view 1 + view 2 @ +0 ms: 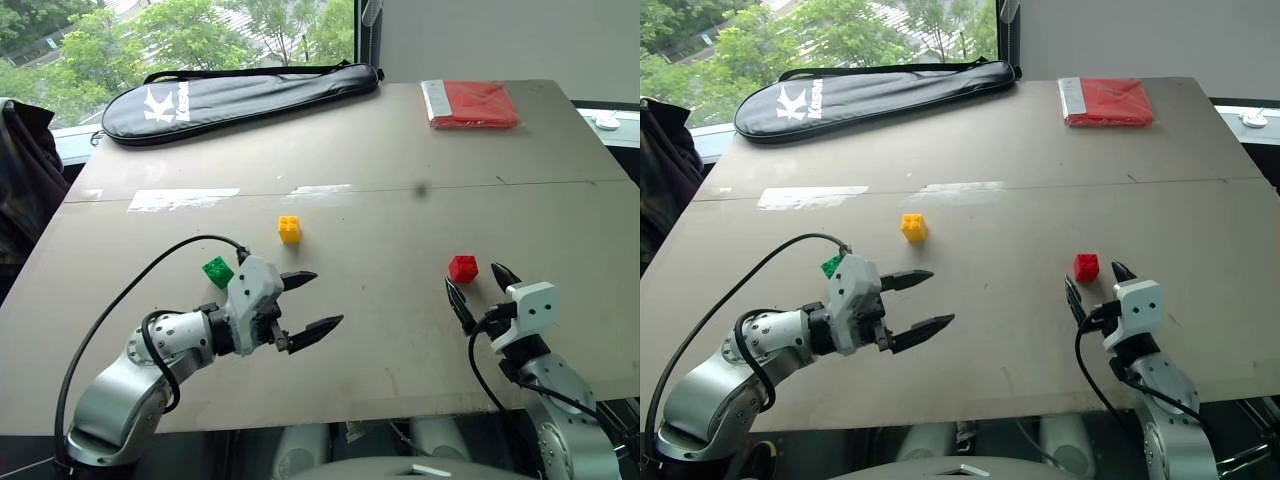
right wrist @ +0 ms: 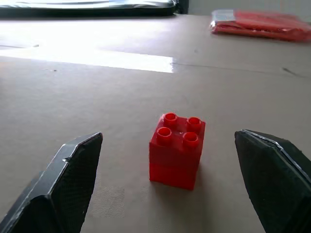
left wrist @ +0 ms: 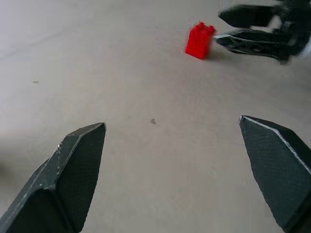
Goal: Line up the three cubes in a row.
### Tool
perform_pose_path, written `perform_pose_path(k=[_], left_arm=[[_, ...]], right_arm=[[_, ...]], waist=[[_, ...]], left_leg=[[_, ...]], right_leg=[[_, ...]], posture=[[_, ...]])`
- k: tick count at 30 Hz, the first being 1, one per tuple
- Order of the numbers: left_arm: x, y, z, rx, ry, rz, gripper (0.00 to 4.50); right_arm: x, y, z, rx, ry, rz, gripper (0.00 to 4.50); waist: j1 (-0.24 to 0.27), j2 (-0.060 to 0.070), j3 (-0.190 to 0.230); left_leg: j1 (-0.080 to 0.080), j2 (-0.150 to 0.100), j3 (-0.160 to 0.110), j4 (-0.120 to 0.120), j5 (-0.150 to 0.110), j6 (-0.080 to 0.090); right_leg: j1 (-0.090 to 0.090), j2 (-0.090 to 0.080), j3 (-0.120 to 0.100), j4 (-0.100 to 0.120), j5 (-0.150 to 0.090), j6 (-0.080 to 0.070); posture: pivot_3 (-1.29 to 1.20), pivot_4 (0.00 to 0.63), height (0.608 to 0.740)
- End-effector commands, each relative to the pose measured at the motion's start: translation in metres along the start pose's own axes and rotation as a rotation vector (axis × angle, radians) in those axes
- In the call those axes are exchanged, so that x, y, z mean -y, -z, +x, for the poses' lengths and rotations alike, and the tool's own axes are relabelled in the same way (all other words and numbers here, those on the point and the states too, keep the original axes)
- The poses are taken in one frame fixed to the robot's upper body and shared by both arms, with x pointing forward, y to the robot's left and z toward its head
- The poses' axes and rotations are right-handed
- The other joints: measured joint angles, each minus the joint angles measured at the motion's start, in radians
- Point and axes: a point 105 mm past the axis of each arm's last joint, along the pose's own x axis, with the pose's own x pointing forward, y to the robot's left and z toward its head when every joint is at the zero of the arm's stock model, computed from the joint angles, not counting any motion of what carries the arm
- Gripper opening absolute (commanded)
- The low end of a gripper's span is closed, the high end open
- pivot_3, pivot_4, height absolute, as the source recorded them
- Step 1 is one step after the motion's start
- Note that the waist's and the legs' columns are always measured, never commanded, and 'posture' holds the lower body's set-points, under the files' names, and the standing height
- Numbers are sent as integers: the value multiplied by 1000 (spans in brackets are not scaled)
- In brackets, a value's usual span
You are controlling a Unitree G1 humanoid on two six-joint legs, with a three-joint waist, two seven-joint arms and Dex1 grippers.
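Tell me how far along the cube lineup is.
Nothing is lined up yet: the small yellow studded plastic brick, green studded brick and red studded brick sit apart. Neither open end effector holds anything; the right end effector is just in front of the red one. All the aligning remains.

Up top, the two head eyes look forward and down over the table (image 1: 400, 180), taking in nearly the same spread, from the black racket bag (image 1: 240, 95) at the far edge to both arms. The left wrist camera skims low across the tabletop toward the red cube (image 3: 199, 41), which the right wrist camera faces from close up.
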Motion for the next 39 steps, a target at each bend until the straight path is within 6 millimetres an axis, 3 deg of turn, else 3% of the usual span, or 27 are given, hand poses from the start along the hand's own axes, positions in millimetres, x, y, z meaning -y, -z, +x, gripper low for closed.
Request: perform_pose_path(k=[1, 7, 13, 28, 30, 37, 39], left_arm=[[0, 9, -13, 25, -152, 27, 4500], [-19, 38, -46, 29, -622, -6, 4500], [-39, 48, -65, 6, -945, -3, 4500], [-79, 52, -34, -17, -1142, -89, 4500], [-84, 60, -31, -72, -1176, -109, 4500], [-86, 72, -25, -163, -1217, -138, 4500], [-88, 71, -26, -165, -1234, -148, 3971]], right_arm=[[-4, -17, -13, 72, -146, -23, 4479], [-18, -8, -41, 41, -502, -7, 4479], [-16, -10, -37, 63, -668, -35, 4479], [-28, -20, -22, 116, -781, -22, 4479], [-30, -21, -21, 123, -778, -24, 4479], [-30, -28, -20, 141, -768, -29, 4479], [-29, -29, -20, 143, -767, -29, 4500]], waist=[[0, -1, 0], [8, -4, 0], [9, -6, 0], [27, -7, -1], [27, -7, -1], [27, -5, -3], [27, -5, -3]], left_leg=[[0, 0, 1, 0, 0, 0], [1, 0, 0, 1, 0, 0], [2, 0, -1, 3, 0, 0], [1, -1, -4, 3, 0, 0], [1, -1, -4, 3, 0, 0], [3, -1, -5, 3, 0, 0], [4, -1, -5, 3, 0, 0]], right_leg=[[0, 0, 1, 0, 0, 0], [2, -1, -1, 0, -1, 2], [5, 0, -2, 0, -1, 2], [5, 0, -4, 0, 4, 1], [5, 0, -4, 0, 4, 1], [7, 0, -4, 1, 4, 1], [8, 0, -4, 1, 4, 1]], posture=[[0, 150, 707], [0, 150, 707], [0, 150, 707], [0, 150, 707], [0, 150, 707], [0, 150, 707], [0, 150, 707]])
